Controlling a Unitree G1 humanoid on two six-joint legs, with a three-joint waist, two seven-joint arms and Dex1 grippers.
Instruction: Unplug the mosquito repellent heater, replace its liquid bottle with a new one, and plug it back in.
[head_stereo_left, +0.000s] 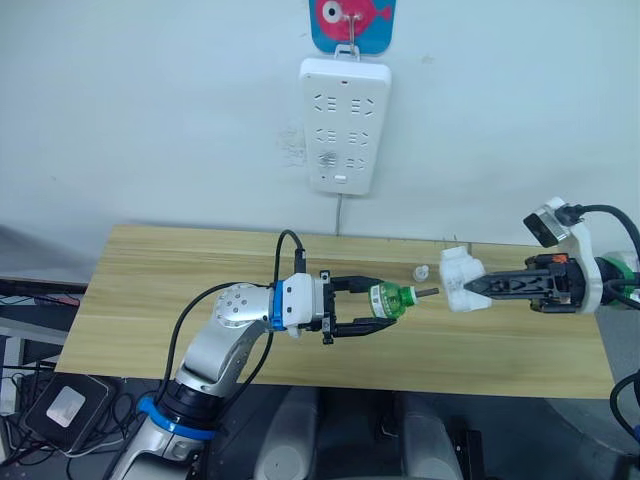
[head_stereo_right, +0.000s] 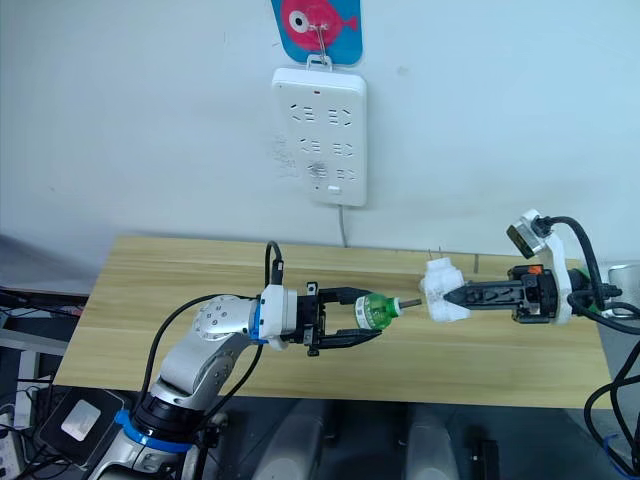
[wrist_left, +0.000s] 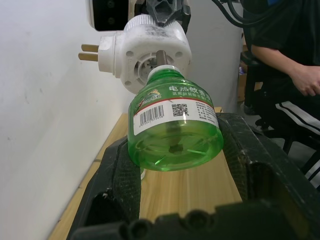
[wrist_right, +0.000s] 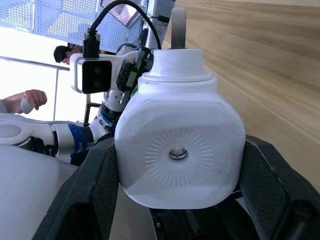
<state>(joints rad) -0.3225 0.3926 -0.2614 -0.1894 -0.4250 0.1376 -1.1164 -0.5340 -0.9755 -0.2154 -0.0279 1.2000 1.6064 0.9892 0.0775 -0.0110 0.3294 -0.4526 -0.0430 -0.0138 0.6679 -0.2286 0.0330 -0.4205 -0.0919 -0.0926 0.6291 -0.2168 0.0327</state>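
Green liquid bottle (head_stereo_left: 390, 299) sits clamped in the left claw (head_stereo_left: 378, 305), its wick pointing at the mosquito repellent heater (head_stereo_left: 462, 280), which the right claw (head_stereo_left: 478, 287) grips just to the bottle's right, both raised over the wooden desk (head_stereo_left: 150, 290). A small white cap (head_stereo_left: 422, 272) lies on the desk behind the wick. The power strip (head_stereo_left: 343, 122) hangs on the wall above. Slight misalignment could bend the wick or jam it against the socket rim.

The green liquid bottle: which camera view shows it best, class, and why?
The left wrist view: the green liquid bottle is close, its label and barcode readable, its neck meeting the heater. Both eye views show it small, held in the left tool. In the right wrist view the heater hides it.
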